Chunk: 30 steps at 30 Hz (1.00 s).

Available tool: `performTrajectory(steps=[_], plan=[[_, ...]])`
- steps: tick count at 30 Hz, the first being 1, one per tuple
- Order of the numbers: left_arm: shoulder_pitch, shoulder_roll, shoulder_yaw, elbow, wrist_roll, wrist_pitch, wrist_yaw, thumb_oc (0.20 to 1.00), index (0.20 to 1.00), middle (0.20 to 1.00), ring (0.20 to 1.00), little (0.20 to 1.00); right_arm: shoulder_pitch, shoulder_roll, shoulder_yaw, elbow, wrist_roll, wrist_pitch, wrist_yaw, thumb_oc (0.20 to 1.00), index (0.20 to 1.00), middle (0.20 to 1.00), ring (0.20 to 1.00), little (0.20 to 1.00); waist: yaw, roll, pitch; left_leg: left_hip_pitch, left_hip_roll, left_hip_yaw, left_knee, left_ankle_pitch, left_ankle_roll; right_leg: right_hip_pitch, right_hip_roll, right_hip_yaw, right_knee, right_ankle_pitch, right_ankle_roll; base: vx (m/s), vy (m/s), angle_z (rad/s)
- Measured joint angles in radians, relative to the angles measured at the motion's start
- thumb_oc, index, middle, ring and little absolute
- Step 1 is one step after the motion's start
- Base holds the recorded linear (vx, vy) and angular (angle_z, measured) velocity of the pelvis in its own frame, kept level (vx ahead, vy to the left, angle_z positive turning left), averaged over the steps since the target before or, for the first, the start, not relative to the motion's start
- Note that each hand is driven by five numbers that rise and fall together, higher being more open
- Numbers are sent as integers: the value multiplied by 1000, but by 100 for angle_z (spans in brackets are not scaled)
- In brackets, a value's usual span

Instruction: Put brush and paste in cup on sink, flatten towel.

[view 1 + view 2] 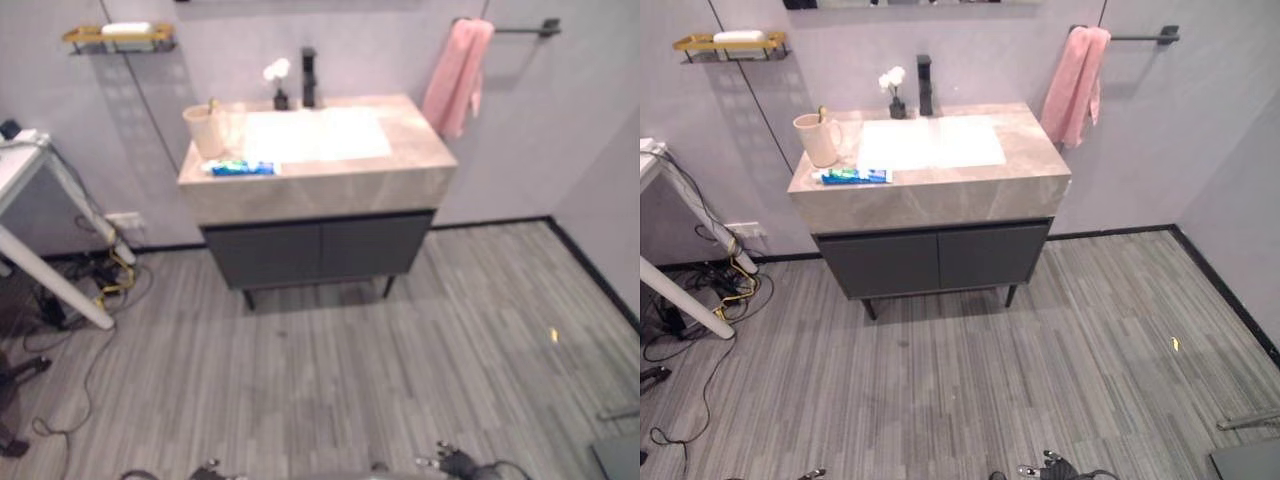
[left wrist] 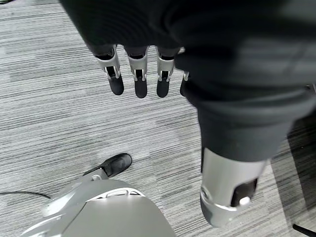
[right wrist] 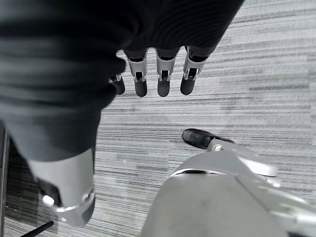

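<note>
**Washroom inventory: vanity, fittings, both hands idle**

Vanity sink (image 1: 940,190): stone-look top with a white basin, dark cabinet beneath, set against a pale wall on grey striped plank flooring (image 1: 1020,380).

Cup (image 1: 818,140): beige, with handle, upright on the top's left side, towards the front, beside the basin; a thin item stands in it, too small to identify.

Paste (image 1: 855,176): blue-green tube lying flat near the front left edge of the top, just in front of the cup and apart from it.

Tap (image 1: 925,84): black, upright behind the basin, with a small vase of white flowers (image 1: 894,92) just to its left.

Towel (image 1: 1073,85): pink, bunched and draped over a dark wall rail to the right of the vanity.

Wall shelf (image 1: 728,44): gold-coloured, upper left, carrying a pale flat item.

White stand (image 1: 50,230): slanted legs at far left, with loose cables on the floor beneath it.

Left hand (image 2: 140,74): seen in its wrist view over bare floor, fingers straight, side by side, holding nothing.

Right hand (image 3: 158,74): seen in its wrist view over bare floor, fingers likewise straight and empty.
</note>
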State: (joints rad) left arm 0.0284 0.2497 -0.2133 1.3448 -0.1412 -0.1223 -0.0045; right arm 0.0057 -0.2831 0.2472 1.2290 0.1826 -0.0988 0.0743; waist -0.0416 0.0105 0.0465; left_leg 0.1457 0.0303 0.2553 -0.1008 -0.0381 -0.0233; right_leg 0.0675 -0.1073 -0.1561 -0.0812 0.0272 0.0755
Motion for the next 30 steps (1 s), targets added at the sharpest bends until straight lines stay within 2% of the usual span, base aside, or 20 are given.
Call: performTrajectory(steps=[5,7,8,9,10,11,16,22,30], plan=[[27,-1,2,-20,-23,-1,0,1000,1000,1000,1000,1000,18,-3,1,-43,17,-7,5,1000,1000,1000,1000,1000,1,14,-12,2,2,1,0,1,2,4,4,1,-10,5,5,0,0,0],[69,4,0,-148,-38,-21,8,1000,1000,1000,1000,1000,58,-17,0,-185,38,-13,1,1000,1000,1000,1000,1000,3,20,-13,2,4,-2,0,1,2,4,6,0,-11,5,5,0,0,0],[97,9,-4,-234,-36,-19,17,1000,1000,1000,1000,1000,82,-27,-3,-271,55,-10,0,1000,1000,1000,1000,1000,2,21,-12,3,5,-2,0,2,3,10,7,0,-11,5,5,0,0,0],[183,27,0,-442,-46,-25,20,1000,1000,1000,1000,1000,153,-40,-24,-421,74,-22,1,1000,1000,1000,1000,1000,3,21,-6,5,5,-3,0,2,3,14,7,0,-11,5,6,-13,-15,4],[287,43,36,-715,-104,-76,4,1000,1000,1000,1000,1000,230,-42,-90,-591,104,-66,0,1000,1000,1000,1000,1000,8,19,-4,13,6,-5,0,1,2,19,8,-1,-11,3,8,3,-25,5],[306,57,39,-762,-118,-119,-2,1000,1000,1000,1000,1000,238,-52,-101,-594,116,-90,3,1000,1000,1000,1000,1000,8,14,-7,12,7,-6,0,1,2,19,9,-1,-11,2,9,12,-20,5],[277,113,41,-764,-118,-110,-2,1000,1000,1000,1000,1000,243,-87,-116,-542,140,-79,12,1000,1000,1000,1000,1000,10,13,-8,10,11,-9,-1,-1,4,17,11,-3,-11,1,11,28,-16,1],[276,108,62,-743,-118,-107,0,1000,1000,1000,1000,1000,227,-85,-85,-546,152,-79,18,1000,1000,1000,1000,1000,5,5,-12,12,12,-6,0,1,2,17,13,0,-11,1,10,4,-1,-1],[228,88,61,-676,-138,-88,3,1000,1000,1000,1000,1000,189,-67,-74,-515,173,-69,10,1000,1000,1000,1000,1000,19,2,-14,14,11,-6,0,1,2,18,12,-1,-10,2,11,18,15,0]])
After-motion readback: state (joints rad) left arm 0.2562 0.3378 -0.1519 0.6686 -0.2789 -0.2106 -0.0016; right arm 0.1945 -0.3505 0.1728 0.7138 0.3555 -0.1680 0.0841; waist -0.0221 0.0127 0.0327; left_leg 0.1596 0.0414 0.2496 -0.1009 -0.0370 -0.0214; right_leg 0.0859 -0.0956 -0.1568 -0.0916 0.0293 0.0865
